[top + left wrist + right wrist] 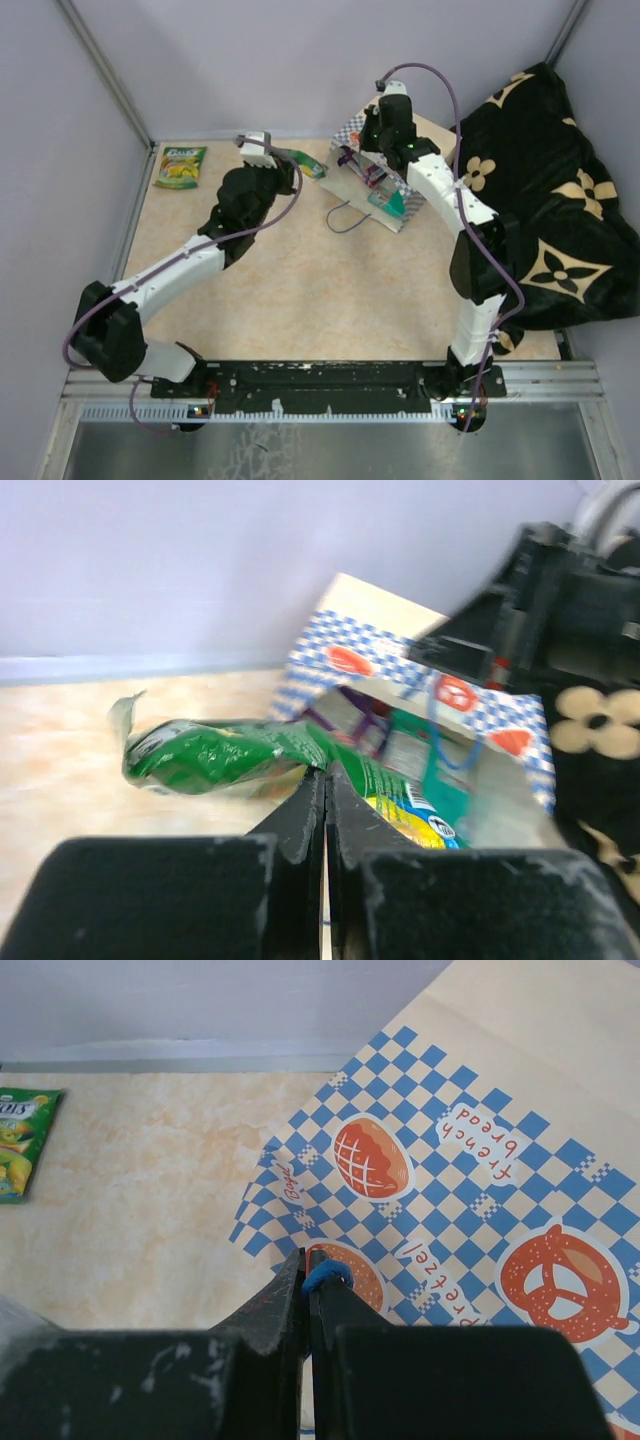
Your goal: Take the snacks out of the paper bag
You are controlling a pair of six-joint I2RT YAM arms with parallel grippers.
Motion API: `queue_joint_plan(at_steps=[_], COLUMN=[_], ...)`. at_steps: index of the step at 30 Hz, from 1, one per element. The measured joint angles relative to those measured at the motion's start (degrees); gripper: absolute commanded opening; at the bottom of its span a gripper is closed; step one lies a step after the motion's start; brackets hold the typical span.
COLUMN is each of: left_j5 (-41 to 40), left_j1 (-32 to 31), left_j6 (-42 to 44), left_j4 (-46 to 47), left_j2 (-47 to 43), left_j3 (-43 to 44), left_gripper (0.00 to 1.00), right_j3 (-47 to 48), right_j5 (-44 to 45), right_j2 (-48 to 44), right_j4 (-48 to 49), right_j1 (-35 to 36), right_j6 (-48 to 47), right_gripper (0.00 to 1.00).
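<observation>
- Top view: the left gripper is clamped on a green pouch, held just left of the paper bag and outside it.
- The bag sits at the far middle of the table, tilted, with its mouth facing the arms. The right gripper is right on its top edge, but its jaws are hidden from this angle.
- Inside the mouth a teal pouch shows at the near end and a purple pouch deeper in.
- A loose cord handle loops onto the table in front of the bag.
- A green-yellow pouch lies flat in the far left corner, well apart from the bag. A black cloth with tan flowers is heaped along the right side.
- Left wrist view: the left gripper has its fingers pressed together on the green pouch, which sticks out to the left, crumpled.
- Behind it the paper bag gapes open, with the teal pouch and the purple pouch inside, both blurred. The right gripper looms over the rim and the black cloth is beyond.
- Right wrist view: the right gripper is pinched tight on a blue cord at the bag's edge.
- The paper bag fills the right with blue-white checks and bread prints. The green-yellow pouch is far off at the left edge on the table.
</observation>
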Motion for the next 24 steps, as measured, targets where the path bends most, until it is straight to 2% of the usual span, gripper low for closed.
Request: queue_joint_plan(at_steps=[7, 9, 14, 16, 19, 24], left_j5=[-14.29, -15.08, -9.40, -7.15, -4.98, 0.31], left_j1=[1.97, 4.44, 17.84, 22.84, 26.67, 27.32], left_j6=[13.38, 15.54, 17.33, 18.45, 21.20, 29.57], left_j4=[-15.39, -19.06, -27.04, -29.55, -33.24, -42.05], left_j2=[-5.62, -5.49, -3.37, 0.09, 7.63, 28.50], left_j3=[3.08, 3.06, 3.67, 5.97, 12.31, 34.97], left_gripper=[0.00, 0.00, 0.00, 0.00, 0.00, 0.00], right_j3=[-1.38, -1.66, -1.77, -1.77, -1.84, -1.88], right_j5=[-1.14, -1.70, -2.71, -3.08, -3.50, -4.31], right_j2=[-1.40, -1.40, -1.40, -1.40, -1.40, -1.38], right_j4=[0.57, 0.63, 0.61, 0.59, 0.66, 0.83], right_j1=[0.00, 0.00, 0.00, 0.00, 0.00, 0.00], right_j6=[0.44, 0.68, 0.76, 0.76, 0.83, 0.85], right_gripper=[0.00, 0.00, 0.00, 0.00, 0.00, 0.00])
